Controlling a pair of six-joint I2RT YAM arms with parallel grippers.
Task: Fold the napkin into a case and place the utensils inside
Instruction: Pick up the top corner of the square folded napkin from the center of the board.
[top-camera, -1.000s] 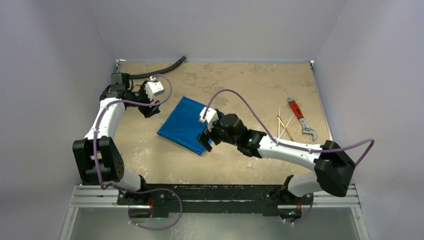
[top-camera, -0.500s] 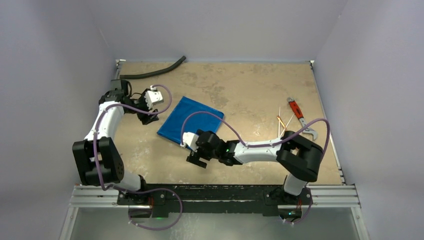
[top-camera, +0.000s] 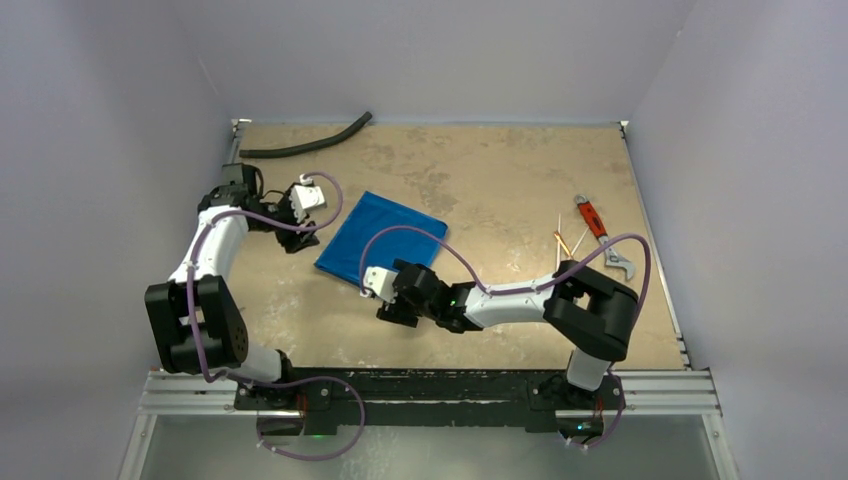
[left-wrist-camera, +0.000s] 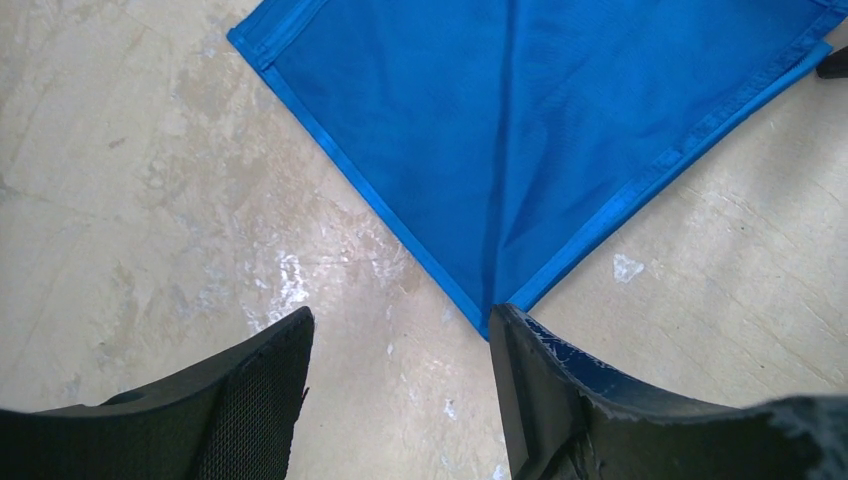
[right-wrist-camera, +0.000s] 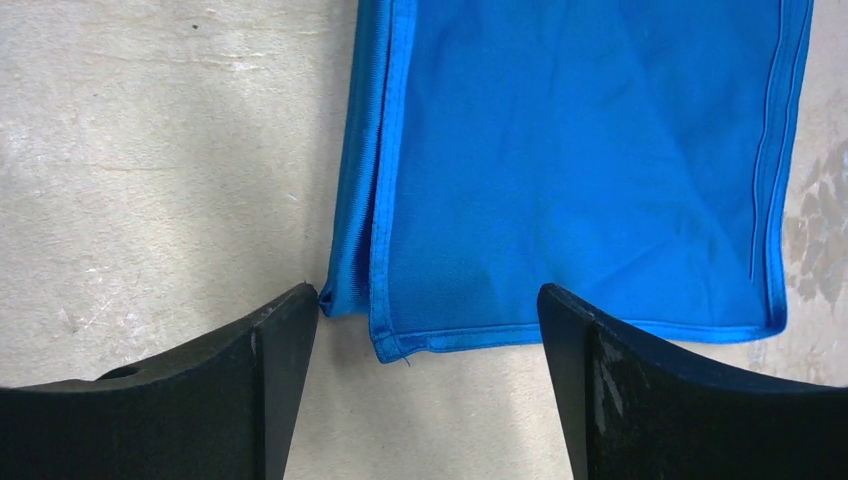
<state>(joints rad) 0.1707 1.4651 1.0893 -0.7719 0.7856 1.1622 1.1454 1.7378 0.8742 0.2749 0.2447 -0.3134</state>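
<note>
Nothing readable is showing in any view: no lettering, label, brand, number or sign is appearing on the napkin (top-camera: 385, 240), nor on the wrench (top-camera: 603, 235) lying well to the right of the napkin.

Even diffuse light, faint soft shadows, wrist views crisp, top view slightly soft
</note>
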